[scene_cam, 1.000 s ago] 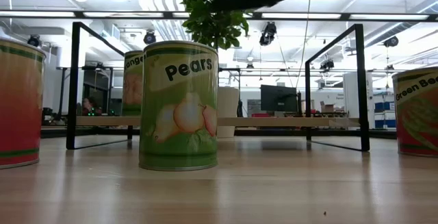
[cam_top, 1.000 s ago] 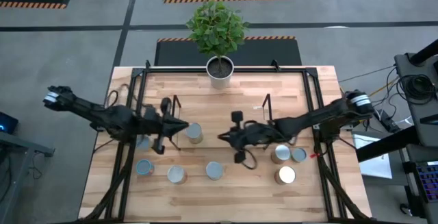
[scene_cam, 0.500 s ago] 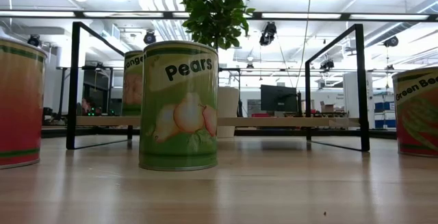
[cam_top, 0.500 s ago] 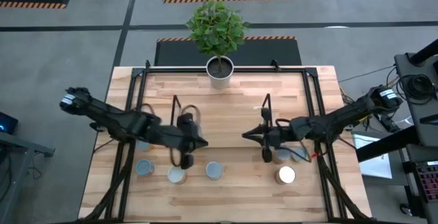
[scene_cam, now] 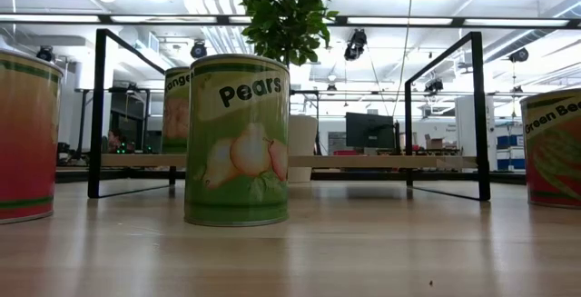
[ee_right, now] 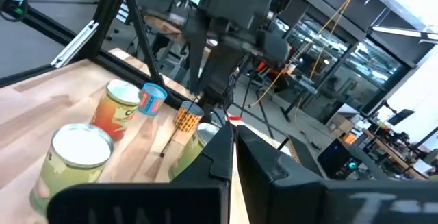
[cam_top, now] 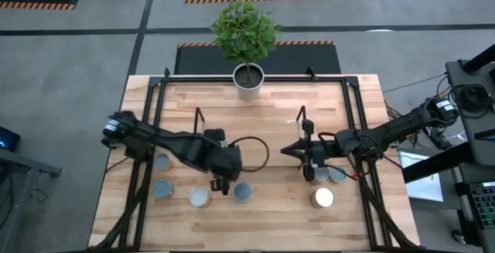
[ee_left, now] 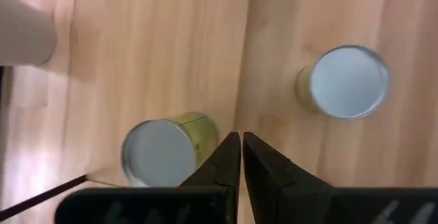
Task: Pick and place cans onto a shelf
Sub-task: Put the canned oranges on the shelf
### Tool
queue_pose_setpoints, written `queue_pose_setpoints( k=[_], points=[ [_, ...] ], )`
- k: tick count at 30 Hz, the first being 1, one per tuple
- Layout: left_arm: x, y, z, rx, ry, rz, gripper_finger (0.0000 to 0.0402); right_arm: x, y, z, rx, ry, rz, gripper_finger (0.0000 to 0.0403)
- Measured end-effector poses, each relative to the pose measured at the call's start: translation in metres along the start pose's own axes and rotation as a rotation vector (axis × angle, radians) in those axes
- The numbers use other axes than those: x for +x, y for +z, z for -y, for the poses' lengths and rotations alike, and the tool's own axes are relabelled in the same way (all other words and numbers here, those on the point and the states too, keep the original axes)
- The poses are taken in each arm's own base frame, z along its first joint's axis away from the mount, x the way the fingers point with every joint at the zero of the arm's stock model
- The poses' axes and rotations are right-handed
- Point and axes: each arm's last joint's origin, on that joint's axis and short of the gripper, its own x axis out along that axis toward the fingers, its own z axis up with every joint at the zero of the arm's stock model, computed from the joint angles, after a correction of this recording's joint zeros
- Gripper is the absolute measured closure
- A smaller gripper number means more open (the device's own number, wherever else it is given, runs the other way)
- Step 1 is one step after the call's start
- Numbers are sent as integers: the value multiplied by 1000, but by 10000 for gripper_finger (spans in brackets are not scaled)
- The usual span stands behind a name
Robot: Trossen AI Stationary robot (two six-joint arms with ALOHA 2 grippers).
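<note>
Cans sit scattered over the near half of the wooden table, one of them on the shelf, whose thin black wire end frames stand near the middle of the table, toward twelve o'clock from the other cans. Seen from above, three cans line up toward seven o'clock from the table's centre: one with a bluish top, a pale-topped one and another just beside it. A fourth can shows partly under the left arm. Over at about four o'clock, a bright white-topped can stands a little nearer than a pair of cans tucked under the right arm.

The left gripper hangs above the pale-topped can and its neighbour, its fingers pressed together with nothing between them. From its wrist, a green-sided can lies just beside the fingertips and a second can well apart.

The right gripper points toward nine o'clock, close to the shelf's right end frame, jaws together and empty.

From table height, a green can labelled Pears stands in front, with the shelf's light board behind it. A potted plant sits at the twelve o'clock edge.
</note>
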Motion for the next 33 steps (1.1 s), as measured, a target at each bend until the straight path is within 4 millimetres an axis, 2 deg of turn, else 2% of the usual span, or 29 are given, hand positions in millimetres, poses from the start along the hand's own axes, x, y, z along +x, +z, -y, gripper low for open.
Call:
queue_pose_setpoints(
  k=[4, 8, 15, 25, 33],
  points=[
    [11, 11, -3, 33, 27, -48, 400, 0, 0, 0, -12, 0, -1, 394],
    [18, 13, -9, 52, 43, -79, 400, -1, 1, 1, -17, -2, 1, 394],
    [32, 1, -23, 33, 128, -128, 400, -2, 1, 1, -19, 1, -5, 394],
    [70, -19, -26, -18, 216, -191, 400, -2, 0, 1, -18, -1, -15, 394],
    [76, -24, -26, -133, 248, -194, 400, -2, 0, 1, -19, -2, -15, 394]
  ],
)
